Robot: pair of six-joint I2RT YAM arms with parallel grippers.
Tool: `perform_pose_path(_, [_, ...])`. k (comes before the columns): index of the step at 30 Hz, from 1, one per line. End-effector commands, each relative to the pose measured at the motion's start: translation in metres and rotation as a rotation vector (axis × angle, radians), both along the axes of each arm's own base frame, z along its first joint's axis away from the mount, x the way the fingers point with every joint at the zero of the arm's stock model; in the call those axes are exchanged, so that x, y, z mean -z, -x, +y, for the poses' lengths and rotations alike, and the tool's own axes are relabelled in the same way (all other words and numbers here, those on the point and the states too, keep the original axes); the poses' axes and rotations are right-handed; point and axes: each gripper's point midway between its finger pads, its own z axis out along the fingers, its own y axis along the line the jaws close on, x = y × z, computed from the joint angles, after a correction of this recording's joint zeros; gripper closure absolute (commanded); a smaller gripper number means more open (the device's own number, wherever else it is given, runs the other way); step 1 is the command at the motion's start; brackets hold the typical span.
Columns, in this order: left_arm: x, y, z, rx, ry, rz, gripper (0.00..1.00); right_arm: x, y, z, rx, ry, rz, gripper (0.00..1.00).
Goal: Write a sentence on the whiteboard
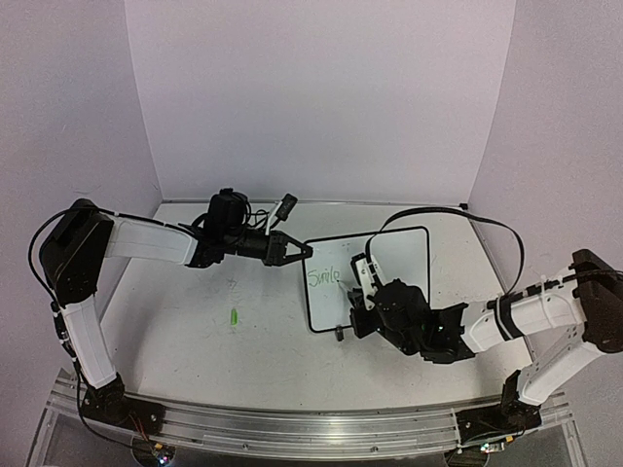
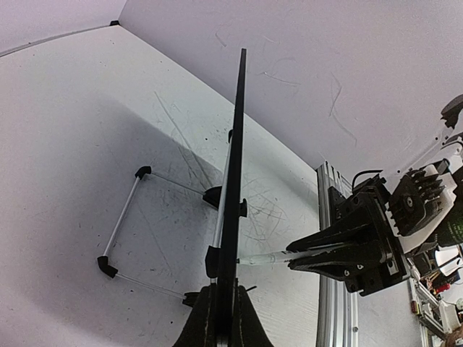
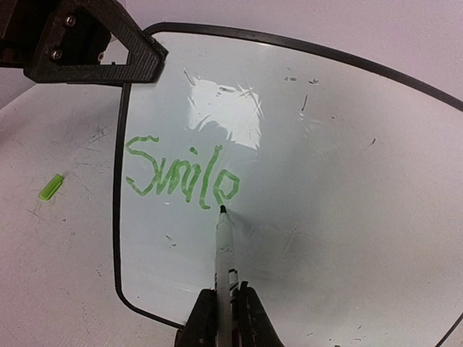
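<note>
The whiteboard stands propped on the table, black-framed; it also fills the right wrist view and shows edge-on in the left wrist view. Green handwriting reading "Smile" sits at its left end; the rest of the board is blank. My left gripper is shut on the board's upper left edge. My right gripper is shut on a white marker, its dark tip touching the board just below the last letter. The marker also shows in the left wrist view.
A small green marker cap lies on the table left of the board, also in the right wrist view. A wire stand props the board from behind. A black clip foot sits at its near corner. White walls enclose the table.
</note>
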Motion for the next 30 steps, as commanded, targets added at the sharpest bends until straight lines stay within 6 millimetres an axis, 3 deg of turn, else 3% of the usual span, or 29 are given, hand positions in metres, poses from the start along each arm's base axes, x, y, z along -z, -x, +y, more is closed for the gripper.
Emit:
perform_pose_path(1, [-0.01,0.011,0.0,0.025,0.008,-0.004,1.0,0.0,-0.005,-0.018,0.063,0.037,-0.013,1.0])
perform_pose_path(6, [-0.009,0.011,0.001,0.017,0.003,-0.004,1.0,-0.037,0.002,-0.01,-0.007,-0.054,-0.074,1.0])
perform_pose_path(10, [-0.008,0.009,0.004,-0.008,-0.008,0.0,1.0,-0.063,0.011,-0.019,-0.045,-0.115,-0.118,1.0])
perform_pose_path(15, [-0.004,0.01,0.007,-0.029,-0.023,0.019,1.0,-0.061,0.016,-0.025,-0.07,-0.084,-0.142,1.0])
perform_pose_path(24, [-0.004,0.011,0.01,-0.048,-0.033,0.003,1.0,-0.04,0.015,-0.004,-0.128,-0.043,-0.114,1.0])
perform_pose_path(30, [0.002,0.009,0.007,-0.034,-0.037,0.01,1.0,-0.038,0.019,-0.011,-0.127,-0.055,-0.11,1.0])
